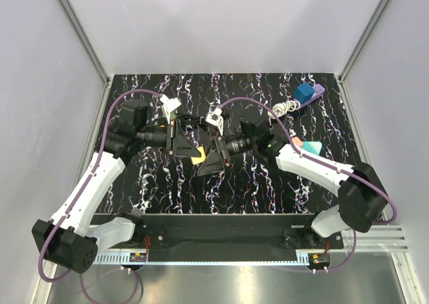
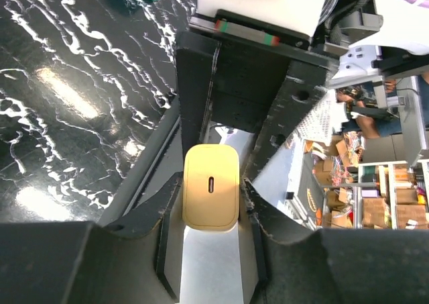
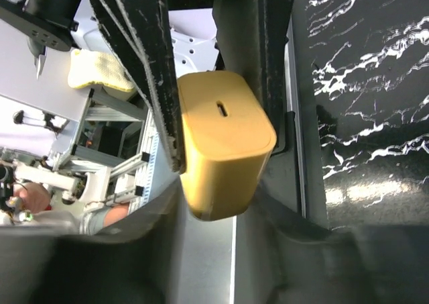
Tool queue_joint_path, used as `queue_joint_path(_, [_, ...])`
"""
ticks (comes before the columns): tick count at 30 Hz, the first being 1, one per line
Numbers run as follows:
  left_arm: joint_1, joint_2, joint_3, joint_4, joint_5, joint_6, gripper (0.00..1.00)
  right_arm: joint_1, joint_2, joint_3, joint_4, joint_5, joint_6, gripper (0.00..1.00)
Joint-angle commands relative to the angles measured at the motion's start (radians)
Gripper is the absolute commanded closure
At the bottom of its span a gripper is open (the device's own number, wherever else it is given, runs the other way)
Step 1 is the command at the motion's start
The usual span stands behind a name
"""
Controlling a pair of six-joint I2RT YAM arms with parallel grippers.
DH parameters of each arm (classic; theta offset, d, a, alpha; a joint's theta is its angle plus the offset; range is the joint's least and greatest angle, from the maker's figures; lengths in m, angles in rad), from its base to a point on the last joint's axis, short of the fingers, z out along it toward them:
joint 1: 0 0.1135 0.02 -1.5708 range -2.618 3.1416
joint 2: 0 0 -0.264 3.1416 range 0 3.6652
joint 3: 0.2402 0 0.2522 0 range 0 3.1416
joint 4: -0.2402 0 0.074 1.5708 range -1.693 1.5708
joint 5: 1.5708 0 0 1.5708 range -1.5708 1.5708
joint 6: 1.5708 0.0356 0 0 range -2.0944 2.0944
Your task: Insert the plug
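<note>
Left jaws tight on the smooth, round-cornered mustard charger block; right jaws beside it, grip unclear

The light is bright and even, coming from overhead. The white walls glow softly, with a paler patch near 12 o'clock in the top view. The glossy black table throws back glare, hardest in the left wrist view, where white blotches sit at 9 o'clock. Shadows under the arms are faint. The yellow plug block is crisp in both wrist views, while the dark foreground at 6 o'clock melts into blur.
</note>
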Motion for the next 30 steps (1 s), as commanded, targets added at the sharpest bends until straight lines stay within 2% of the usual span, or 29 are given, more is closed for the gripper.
queue_joint_path(1, [0.000, 0.002, 0.044, -0.014, -0.052, 0.031, 1.00, -0.002, -0.011, 0.028, -0.009, 0.049, -0.004, 0.34])
queue_joint_path(3, [0.000, 0.007, 0.056, -0.027, -0.080, 0.027, 1.00, -0.008, -0.028, 0.027, -0.032, 0.081, -0.013, 0.25])
queue_joint_path(4, [0.000, 0.008, 0.064, -0.045, -0.112, 0.028, 1.00, -0.011, -0.049, 0.022, -0.041, 0.113, -0.022, 0.13])
queue_joint_path(8, [0.002, 0.024, 0.110, -0.103, -0.247, 0.034, 1.00, -0.048, -0.144, -0.005, -0.078, 0.187, -0.022, 0.01])
queue_joint_path(9, [0.005, 0.028, 0.120, -0.132, -0.290, 0.034, 1.00, -0.056, -0.166, -0.010, -0.081, 0.199, -0.021, 0.00])
queue_joint_path(12, [0.031, 0.063, 0.160, -0.184, -0.571, -0.001, 1.00, -0.079, -0.259, -0.047, -0.089, 0.280, -0.018, 0.00])
queue_joint_path(16, [0.134, 0.109, 0.176, -0.185, -0.781, -0.091, 1.00, -0.082, -0.373, -0.111, -0.113, 0.431, -0.024, 0.00])
queue_joint_path(19, [0.174, 0.145, 0.208, -0.165, -0.936, -0.053, 1.00, -0.082, -0.436, -0.142, -0.139, 0.523, -0.027, 0.00])
queue_joint_path(21, [0.187, 0.157, 0.222, -0.102, -0.956, 0.020, 1.00, -0.084, -0.461, -0.157, -0.150, 0.574, -0.035, 0.00])
queue_joint_path(22, [0.192, 0.174, 0.228, -0.078, -0.962, 0.124, 1.00, -0.084, -0.465, -0.162, -0.158, 0.584, -0.045, 0.00])
queue_joint_path(26, [0.241, 0.247, 0.278, -0.014, -1.017, 0.335, 1.00, -0.084, -0.474, -0.186, -0.156, 0.612, -0.068, 0.00])
queue_joint_path(29, [0.342, 0.333, 0.321, 0.018, -0.906, 0.405, 1.00, -0.084, -0.462, -0.196, -0.156, 0.615, -0.074, 0.00])
queue_joint_path(30, [0.405, 0.362, 0.329, 0.045, -0.798, 0.413, 1.00, -0.084, -0.461, -0.199, -0.158, 0.617, -0.074, 0.00])
